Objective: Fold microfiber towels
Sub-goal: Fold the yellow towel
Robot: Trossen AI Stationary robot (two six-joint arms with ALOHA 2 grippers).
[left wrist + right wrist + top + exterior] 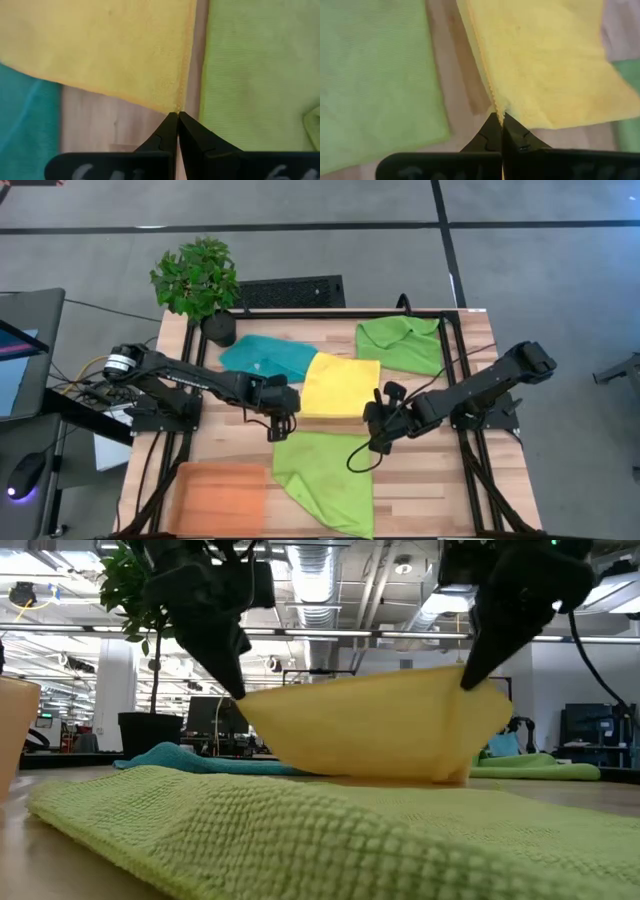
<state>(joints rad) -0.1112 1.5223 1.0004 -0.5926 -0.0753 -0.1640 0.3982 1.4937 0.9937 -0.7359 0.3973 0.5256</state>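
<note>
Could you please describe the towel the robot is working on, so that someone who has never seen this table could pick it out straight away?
Find the potted plant at the wooden table's far edge; the teal towel lies beside it. Next to that, mid-table, is the yellow towel, between two lime green towels. It alone is yellow, and the left gripper and right gripper each pinch a near corner.

Grey floor [540, 290] surrounds the wooden table [420, 480]; a potted plant [197, 280] stands at its corner; exposed ducts [330, 580] cross the ceiling.
</note>
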